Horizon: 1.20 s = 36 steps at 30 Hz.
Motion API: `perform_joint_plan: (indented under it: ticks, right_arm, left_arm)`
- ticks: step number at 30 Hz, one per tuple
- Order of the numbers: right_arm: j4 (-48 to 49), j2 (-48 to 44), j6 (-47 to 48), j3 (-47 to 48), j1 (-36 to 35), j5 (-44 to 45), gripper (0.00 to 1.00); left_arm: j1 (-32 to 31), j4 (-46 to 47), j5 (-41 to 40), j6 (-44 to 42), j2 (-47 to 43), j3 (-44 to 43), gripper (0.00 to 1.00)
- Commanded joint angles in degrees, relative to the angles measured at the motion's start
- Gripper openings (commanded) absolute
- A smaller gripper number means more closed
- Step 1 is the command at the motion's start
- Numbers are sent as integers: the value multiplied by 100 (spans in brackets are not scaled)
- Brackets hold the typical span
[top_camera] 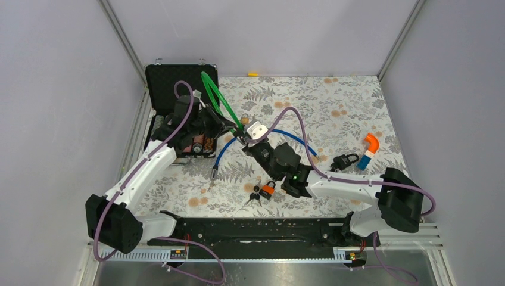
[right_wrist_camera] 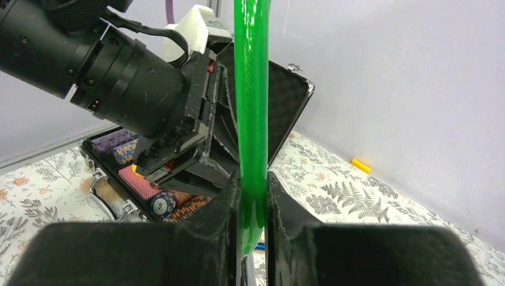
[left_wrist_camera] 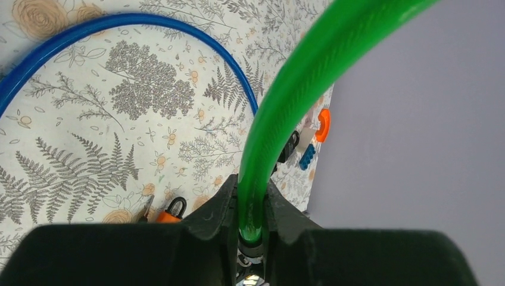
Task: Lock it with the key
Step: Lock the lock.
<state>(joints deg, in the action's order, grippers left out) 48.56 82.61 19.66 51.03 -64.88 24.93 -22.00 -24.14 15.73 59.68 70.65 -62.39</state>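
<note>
Green cable (right_wrist_camera: 250,89) is clenched by left jaws and right jaws, seemingly to join its ends; keys (top_camera: 255,195) are left untouched.

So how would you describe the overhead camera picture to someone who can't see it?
Seen from above, the left gripper and right gripper meet mid-table, both pinching a looped green cable. An orange padlock with keys lies nearer the arm bases, and an open black case stands at the far left.

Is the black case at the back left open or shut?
Open: the case stands with lid raised, poker chips showing inside.
</note>
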Motion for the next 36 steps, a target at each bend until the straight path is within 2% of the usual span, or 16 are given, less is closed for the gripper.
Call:
perform_joint_plan:
  ticks: [1, 6, 8, 12, 16, 22, 25, 29, 36]
  right_arm:
    - [246, 270, 115, -716, 46, 185, 0]
    - [1067, 235, 300, -1136, 45, -481, 0]
    - [1037, 273, 337, -1105, 43, -580, 0]
    - [697, 334, 164, -918, 46, -613, 0]
    - [-536, 442, -268, -327, 46, -415, 0]
    - [-608, 505, -754, -264, 46, -220, 0]
    - [-1128, 169, -1063, -111, 46, -305, 1]
    - [-2140, -236, -1279, 333, 54, -633, 14]
    - [-2783, -478, -1424, 743, 50, -666, 38]
  left_arm:
    - [101, 1006, 938, 836, -585, 83, 0]
    - [292, 986, 1010, 1114, -623, 281, 0]
    - [336, 1077, 1106, 1193, -614, 373, 0]
    - [337, 1426, 1289, 1292, -650, 504, 0]
    - [337, 1693, 1463, 1228, -701, 474, 0]
    - [396, 1880, 1543, 1436, -849, 552, 0]
    - [460, 1759, 1443, 1389, -848, 604, 0]
    - [504, 1932, 1453, 1463, -739, 828, 0]
    - [510, 2003, 1371, 1419, -590, 948, 0]
